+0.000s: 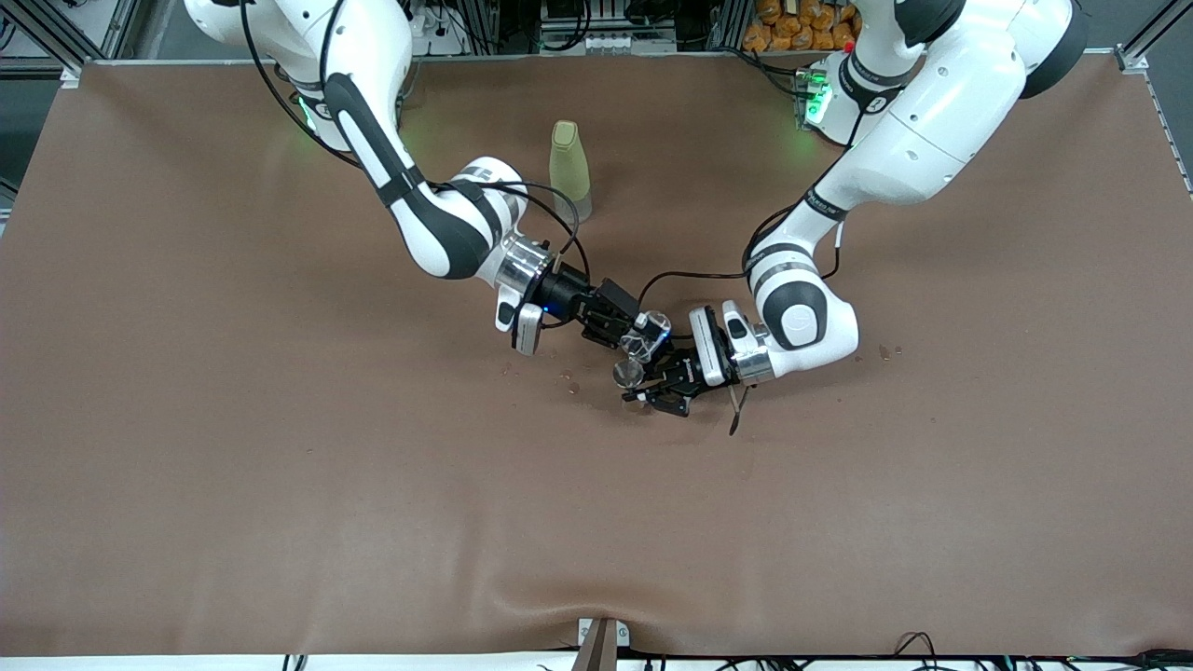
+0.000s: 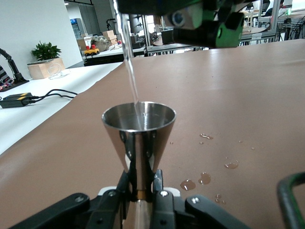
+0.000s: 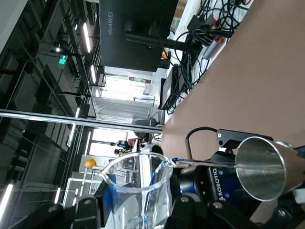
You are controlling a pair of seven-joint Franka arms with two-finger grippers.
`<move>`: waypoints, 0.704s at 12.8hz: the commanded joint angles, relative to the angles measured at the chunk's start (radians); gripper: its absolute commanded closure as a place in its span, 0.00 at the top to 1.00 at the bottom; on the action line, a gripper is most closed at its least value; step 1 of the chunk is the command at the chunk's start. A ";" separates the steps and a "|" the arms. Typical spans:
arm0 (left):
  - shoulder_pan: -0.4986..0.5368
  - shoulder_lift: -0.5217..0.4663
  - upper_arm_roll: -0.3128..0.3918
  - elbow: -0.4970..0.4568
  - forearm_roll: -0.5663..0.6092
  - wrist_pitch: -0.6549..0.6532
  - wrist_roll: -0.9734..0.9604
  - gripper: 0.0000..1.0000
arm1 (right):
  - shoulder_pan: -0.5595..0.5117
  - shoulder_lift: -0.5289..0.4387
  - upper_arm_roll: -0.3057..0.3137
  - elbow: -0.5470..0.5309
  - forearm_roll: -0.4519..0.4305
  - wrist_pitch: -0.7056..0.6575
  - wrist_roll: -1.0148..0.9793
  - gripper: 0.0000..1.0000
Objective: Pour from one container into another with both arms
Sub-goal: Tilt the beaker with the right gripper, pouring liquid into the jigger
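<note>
Currently mid-pour. Going across the front view: right gripper (image 1: pixel 626 328) clenched on the glass beaker (image 1: pixel 650 334), tipping it over the jigger (image 1: pixel 627 375); left gripper (image 1: pixel 652 390) clamped on the jigger's waist, holding it upright, well above the table (image 1: pixel 280 419) by the look of it, near the middle. Bottle (image 1: pixel 569 171) standing untouched, farther from the front camera, not part of this step.

Judging next move: holding the tilt steady until the jigger fills, then rolling the beaker back upright; keeping the jigger level and under the lip throughout. Risk: overshooting the rim.

Left wrist view showing what the front view is missing: thin stream (image 2: pixel 129 62) landing inside the jigger (image 2: pixel 138 138), plus spilled droplets (image 2: pixel 205 178) on the table beside it. Right wrist view adding the beaker's rim (image 3: pixel 138 164) side-on, with the jigger's open mouth (image 3: pixel 259 167) facing it.
</note>
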 commanded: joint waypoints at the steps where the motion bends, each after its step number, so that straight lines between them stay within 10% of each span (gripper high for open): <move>1: 0.011 -0.014 -0.009 -0.016 -0.036 -0.010 0.035 0.00 | 0.017 0.006 -0.010 0.016 0.142 0.007 -0.036 0.12; 9: 0.012 -0.014 -0.009 -0.023 -0.038 -0.010 0.035 0.00 | 0.009 0.006 -0.011 0.017 0.142 0.015 0.038 0.12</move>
